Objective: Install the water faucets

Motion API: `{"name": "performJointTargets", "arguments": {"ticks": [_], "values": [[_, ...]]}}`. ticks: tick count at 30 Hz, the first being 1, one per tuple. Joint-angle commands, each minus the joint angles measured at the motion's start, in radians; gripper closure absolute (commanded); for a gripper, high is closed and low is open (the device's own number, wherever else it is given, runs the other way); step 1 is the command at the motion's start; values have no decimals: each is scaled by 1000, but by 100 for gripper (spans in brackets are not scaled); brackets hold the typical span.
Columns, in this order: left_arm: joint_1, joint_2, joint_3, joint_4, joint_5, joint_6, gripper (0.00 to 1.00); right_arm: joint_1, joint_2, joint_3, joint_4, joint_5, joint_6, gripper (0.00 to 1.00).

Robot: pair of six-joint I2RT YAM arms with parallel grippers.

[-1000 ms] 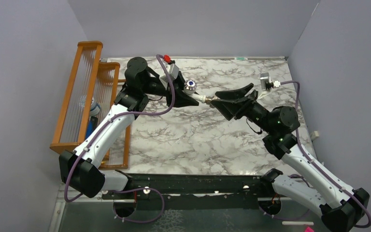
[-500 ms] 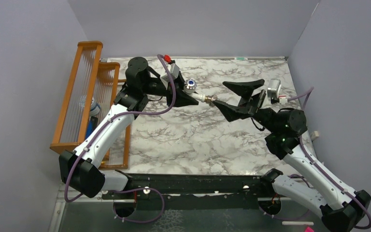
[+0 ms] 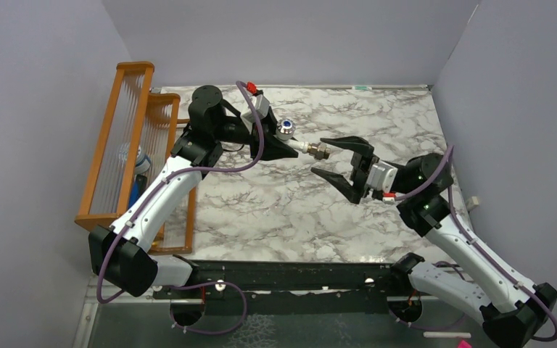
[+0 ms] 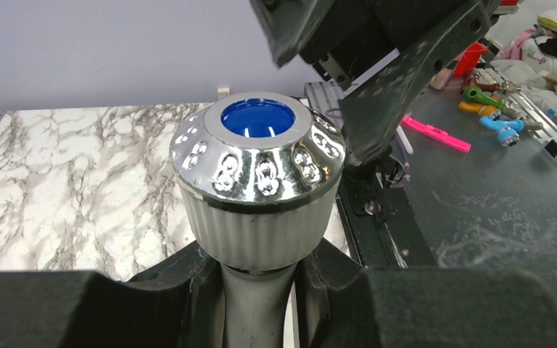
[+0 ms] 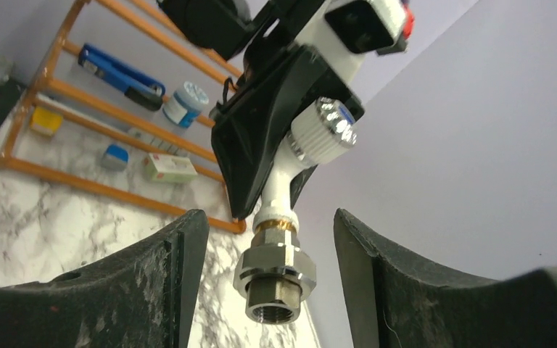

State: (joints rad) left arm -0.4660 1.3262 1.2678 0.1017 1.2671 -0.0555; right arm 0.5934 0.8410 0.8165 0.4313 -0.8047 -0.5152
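Observation:
The white faucet [image 3: 299, 144] with a silvery knob [image 3: 286, 129] and blue centre dot is held above the marble table by my left gripper [image 3: 279, 147], which is shut on its white stem [image 4: 257, 308]. The knob [image 4: 258, 156] fills the left wrist view. A brass-grey nut fitting [image 3: 320, 151] sits on the faucet's threaded end, seen close in the right wrist view [image 5: 276, 275]. My right gripper [image 3: 328, 159] is open, its fingers either side of the fitting without touching it.
An orange wooden rack [image 3: 120, 138] stands at the table's left edge, holding small items such as a blue stapler [image 5: 120, 69] and a round white-blue container [image 5: 185, 98]. The marble tabletop [image 3: 283, 210] lies below both arms. Grey walls enclose the back and sides.
My right gripper stayed open, and its wrist rolled round so the camera box swung from above to below. The left arm and the faucet stayed still.

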Motion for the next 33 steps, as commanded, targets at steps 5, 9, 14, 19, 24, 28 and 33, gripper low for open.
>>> {"name": "performJointTargets", "arguments": {"ticks": [5,9,14,19,24,28,33], "values": [[0,-39,19,49,16,-5,100,-5,47,-3,-102,-9,-258,35],[0,-38,19,50,18,-7,100,-5,54,-13,-74,8,-251,42],[0,-36,19,60,22,-14,100,-5,56,-30,-48,44,-244,49],[0,-36,14,80,37,-28,100,-5,55,-44,-9,94,-118,65],[0,-45,2,96,41,-26,100,-4,49,-50,60,231,263,90],[0,-46,10,95,43,-25,100,-6,53,16,-42,366,682,100],[0,-45,9,101,43,-24,100,-5,54,-2,-92,390,1164,100]]}}
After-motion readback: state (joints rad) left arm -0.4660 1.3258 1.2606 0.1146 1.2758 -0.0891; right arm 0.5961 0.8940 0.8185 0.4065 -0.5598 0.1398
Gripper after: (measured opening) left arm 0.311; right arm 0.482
